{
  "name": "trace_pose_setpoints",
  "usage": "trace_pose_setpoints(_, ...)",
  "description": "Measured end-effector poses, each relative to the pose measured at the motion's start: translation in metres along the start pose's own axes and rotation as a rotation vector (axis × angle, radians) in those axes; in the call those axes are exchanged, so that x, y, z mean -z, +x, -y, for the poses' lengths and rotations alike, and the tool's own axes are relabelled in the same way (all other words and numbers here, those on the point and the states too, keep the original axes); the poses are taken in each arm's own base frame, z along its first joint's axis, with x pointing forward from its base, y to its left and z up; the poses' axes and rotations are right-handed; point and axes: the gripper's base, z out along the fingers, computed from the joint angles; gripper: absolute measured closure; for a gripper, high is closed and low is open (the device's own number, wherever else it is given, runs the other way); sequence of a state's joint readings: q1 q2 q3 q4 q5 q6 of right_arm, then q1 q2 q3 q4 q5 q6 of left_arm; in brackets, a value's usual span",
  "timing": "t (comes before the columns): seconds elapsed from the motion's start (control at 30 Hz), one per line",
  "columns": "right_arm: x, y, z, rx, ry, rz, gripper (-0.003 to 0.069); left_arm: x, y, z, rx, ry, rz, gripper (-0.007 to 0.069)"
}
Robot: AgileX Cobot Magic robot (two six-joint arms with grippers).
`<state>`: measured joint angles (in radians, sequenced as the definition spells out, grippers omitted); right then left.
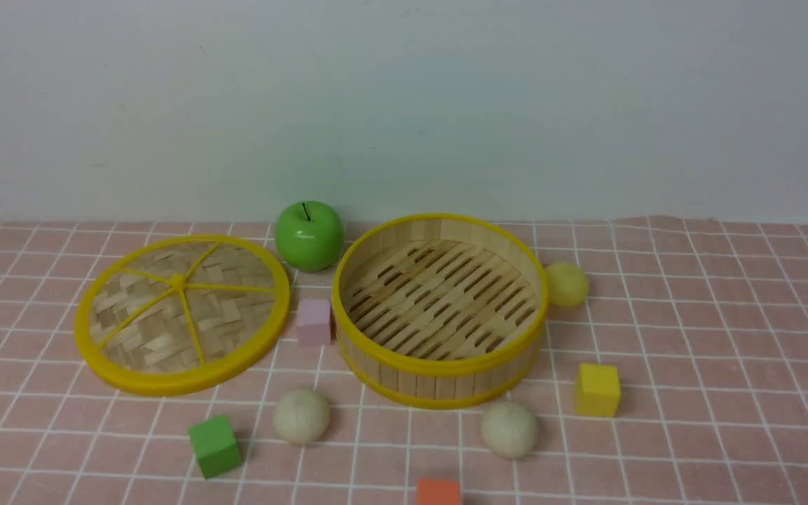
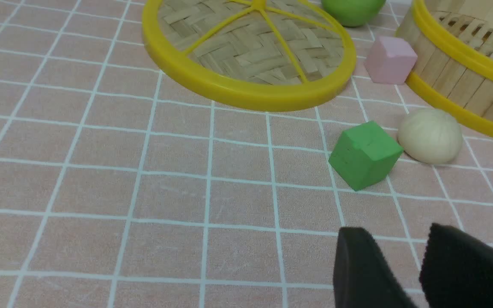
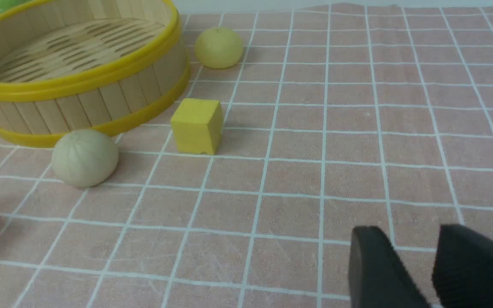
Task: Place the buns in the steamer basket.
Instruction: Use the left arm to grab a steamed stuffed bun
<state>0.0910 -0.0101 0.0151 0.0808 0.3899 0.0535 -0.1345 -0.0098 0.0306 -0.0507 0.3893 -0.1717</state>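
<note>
The steamer basket (image 1: 439,365) stands empty at the middle of the pink checked cloth. One off-white bun (image 1: 301,416) lies in front of it to the left, another off-white bun (image 1: 509,429) in front to the right, and the pale yellow bun (image 1: 567,284) rests against its far right side. Neither gripper shows in the front view. My left gripper (image 2: 394,233) is slightly open and empty, short of the left bun (image 2: 430,135). My right gripper (image 3: 405,233) is slightly open and empty, well away from the right bun (image 3: 84,158) and the yellow bun (image 3: 218,47).
The flat woven lid (image 1: 179,379) lies left of the basket, with the green apple (image 1: 309,235) behind. A pink cube (image 1: 314,321) touches the basket's left wall. A green cube (image 1: 214,445), an orange cube (image 1: 439,492) and a yellow cube (image 1: 597,389) lie in front.
</note>
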Motion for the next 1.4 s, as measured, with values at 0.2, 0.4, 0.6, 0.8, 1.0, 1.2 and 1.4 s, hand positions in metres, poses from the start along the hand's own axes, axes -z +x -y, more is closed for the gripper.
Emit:
trace_pose_setpoints(0.2, 0.000, 0.000, 0.000, 0.000, 0.000, 0.000, 0.0420, 0.000, 0.000, 0.000, 0.000, 0.000, 0.000, 0.0387)
trace_pose_setpoints(0.4, 0.000, 0.000, 0.000, 0.000, 0.000, 0.000, 0.0420, 0.000, 0.000, 0.000, 0.000, 0.000, 0.000, 0.0387)
trace_pose_setpoints(0.6, 0.000, 0.000, 0.000, 0.000, 0.000, 0.000, 0.0420, 0.000, 0.000, 0.000, 0.000, 0.000, 0.000, 0.0387)
trace_pose_setpoints(0.8, 0.000, 0.000, 0.000, 0.000, 0.000, 0.000, 0.0420, 0.000, 0.000, 0.000, 0.000, 0.000, 0.000, 0.0387)
trace_pose_setpoints(1.0, 0.000, 0.000, 0.000, 0.000, 0.000, 0.000, 0.0420, 0.000, 0.000, 0.000, 0.000, 0.000, 0.000, 0.0387)
trace_pose_setpoints(1.2, 0.000, 0.000, 0.000, 0.000, 0.000, 0.000, 0.0420, 0.000, -0.006, 0.003, 0.126, 0.042, 0.069, 0.0387)
trace_pose_setpoints(1.4, 0.000, 0.000, 0.000, 0.000, 0.000, 0.000, 0.0420, 0.004, -0.027, 0.008, 0.736, 0.198, 0.255, 0.0387)
